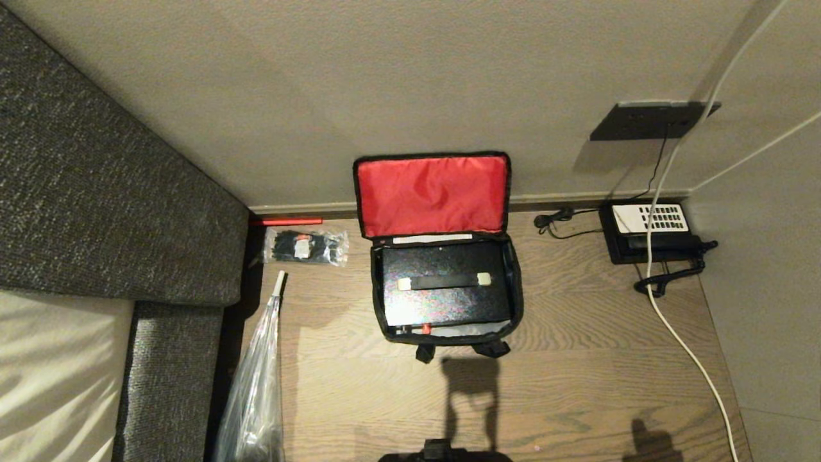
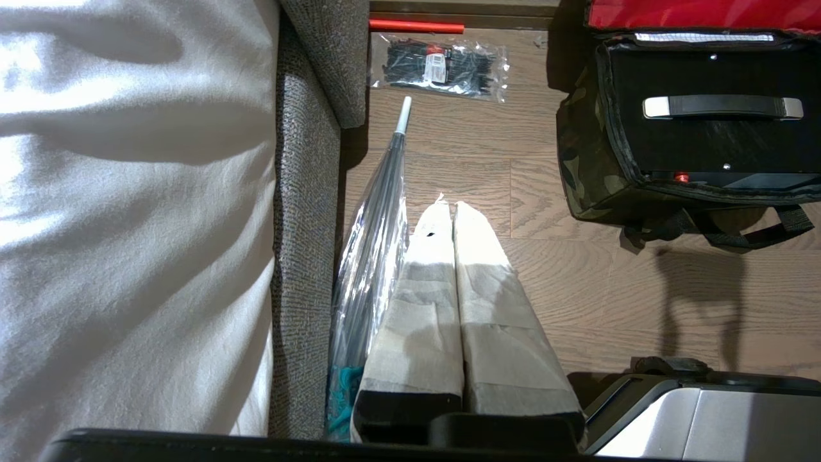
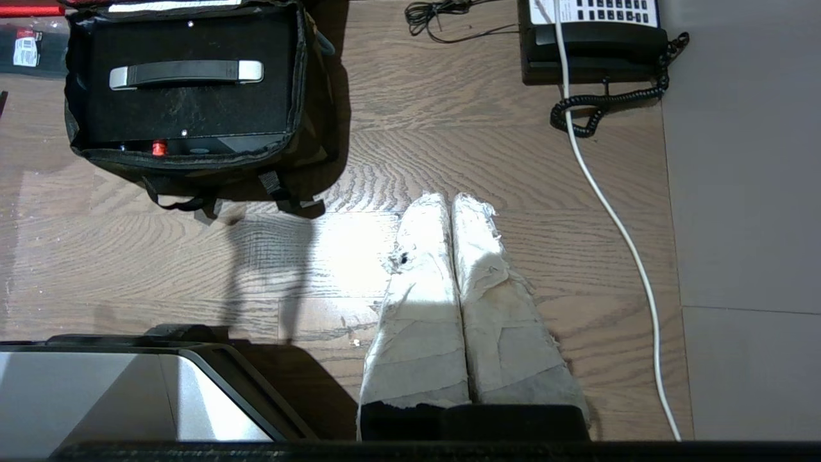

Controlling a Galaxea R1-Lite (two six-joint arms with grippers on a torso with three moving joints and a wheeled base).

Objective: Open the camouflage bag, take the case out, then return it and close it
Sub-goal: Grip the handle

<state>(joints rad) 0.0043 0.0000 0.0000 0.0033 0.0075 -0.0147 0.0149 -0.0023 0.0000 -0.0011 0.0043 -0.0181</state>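
The rigid black rectangular case (image 1: 442, 282), likely weighty, sits inside the opened soft camouflage bag (image 1: 516, 282); its top handle (image 1: 444, 281) is best gripped. Both the left pincer (image 2: 447, 208) and the right pincer (image 3: 449, 202) are closed, empty.

I see the case (image 1: 442, 282) inside the camouflage bag (image 1: 513, 289), lid against the wall; ties packet (image 1: 306, 248) to its left, telephone (image 1: 651, 232) right.

Hotel rm: sofa (image 1: 96, 192), desk phone (image 1: 651, 231), wood floor (image 1: 577, 385).
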